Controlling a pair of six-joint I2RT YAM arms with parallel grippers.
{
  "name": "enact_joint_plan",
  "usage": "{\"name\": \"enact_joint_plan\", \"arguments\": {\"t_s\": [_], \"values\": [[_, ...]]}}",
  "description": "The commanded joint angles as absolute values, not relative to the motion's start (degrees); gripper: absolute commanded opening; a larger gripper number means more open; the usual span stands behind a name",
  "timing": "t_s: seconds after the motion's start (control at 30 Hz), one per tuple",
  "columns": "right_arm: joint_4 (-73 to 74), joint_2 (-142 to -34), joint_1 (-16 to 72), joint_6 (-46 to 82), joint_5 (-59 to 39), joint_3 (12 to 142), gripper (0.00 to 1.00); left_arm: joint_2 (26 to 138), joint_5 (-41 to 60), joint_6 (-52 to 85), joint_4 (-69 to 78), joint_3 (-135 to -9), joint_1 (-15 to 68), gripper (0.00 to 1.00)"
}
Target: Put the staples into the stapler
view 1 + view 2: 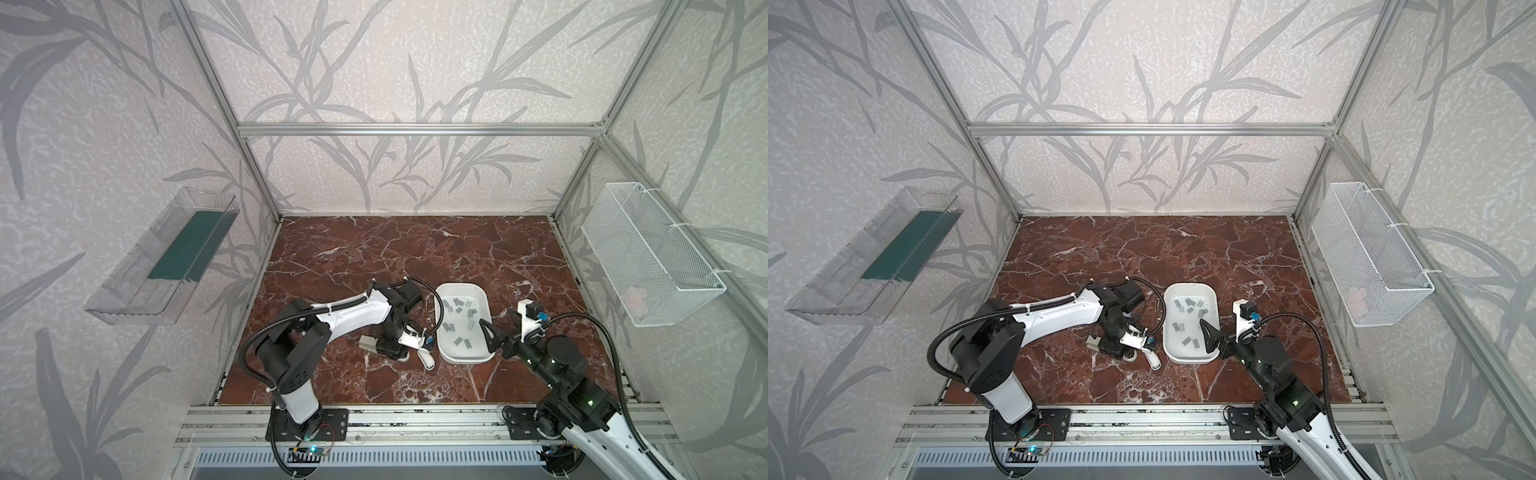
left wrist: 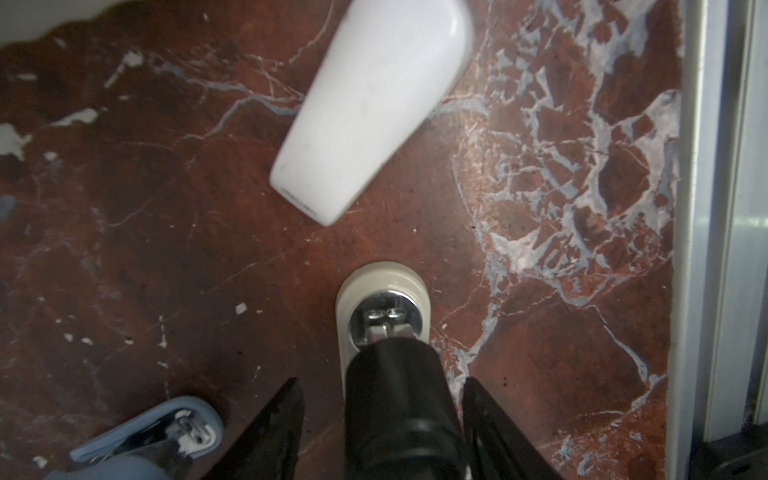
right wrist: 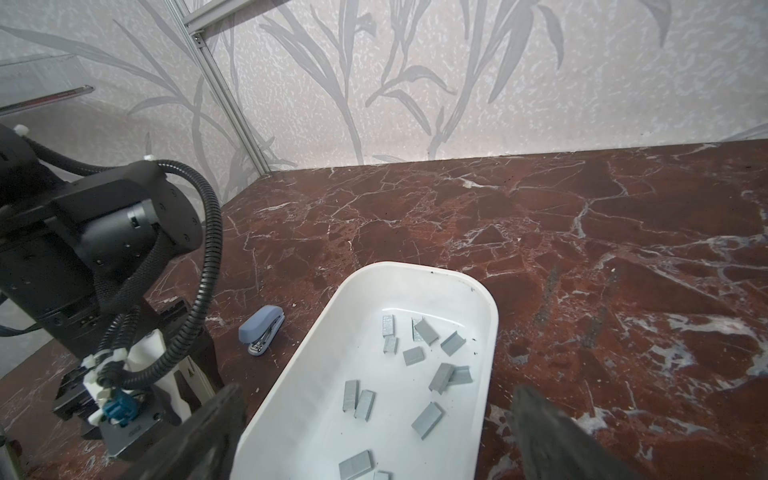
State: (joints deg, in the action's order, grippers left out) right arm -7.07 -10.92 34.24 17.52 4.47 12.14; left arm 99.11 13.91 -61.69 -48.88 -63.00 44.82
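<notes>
Two hands: the left low over the tabletop (image 1: 374, 257), the right higher up, neither one actually grasping anything.
Left hand (image 2: 382, 382): fingers (image 2: 274, 428) about half spread, straddling the black top of the stapler (image 2: 380, 282). Bare tabletop shows between one finger and it, so it's not gripped yet.
Stapler: beige base with a chrome plate at the nose, lying flat on the tabletop, left of the tray (image 1: 459, 284) in both top views.
Blue stapler (image 3: 262, 330): small one, just beside the left hand, apart from the tray.
White thing (image 2: 370, 104): lies just past the stapler's nose, not touching it. Can't tell what it is.
Right hand (image 3: 378, 390): spread wide, empty, hanging over the tray's near end.
Staples (image 3: 440, 374): roughly a dozen grey strips, loose in the white tray, a few leaning on each other.
</notes>
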Motion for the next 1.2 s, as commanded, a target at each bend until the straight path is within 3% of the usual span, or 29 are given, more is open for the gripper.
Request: {"name": "enact_joint_plan", "arguments": {"t_s": [0.0,0.13,0.37,0.53,0.7,1.17], "values": [[-7.82,-10.11,34.48,17.71,4.06,11.69,0.99,99.06,13.25,-62.1,-52.56,-65.06,45.16,0.55],[-7.73,-10.11,34.54,17.71,4.2,11.59,0.99,97.68,12.46,-62.25,-51.25,-63.87,45.19,0.4],[-6.79,-10.61,34.54,16.94,2.56,11.64,0.99,96.39,13.86,-62.69,-54.06,-66.05,45.17,0.0],[-1.78,-13.65,34.58,16.07,-8.07,12.45,0.98,93.54,19.88,-66.97,-60.91,-71.67,41.75,0.0],[4.18,-18.67,36.37,18.54,-15.89,14.32,0.81,87.86,33.16,-71.44,-65.25,-79.7,34.97,0.0],[17.14,-39.0,57.52,4.7,-5.99,22.01,0.65,77.82,37.59,-70.93,-60.47,-75.55,34.88,0.0]]}}
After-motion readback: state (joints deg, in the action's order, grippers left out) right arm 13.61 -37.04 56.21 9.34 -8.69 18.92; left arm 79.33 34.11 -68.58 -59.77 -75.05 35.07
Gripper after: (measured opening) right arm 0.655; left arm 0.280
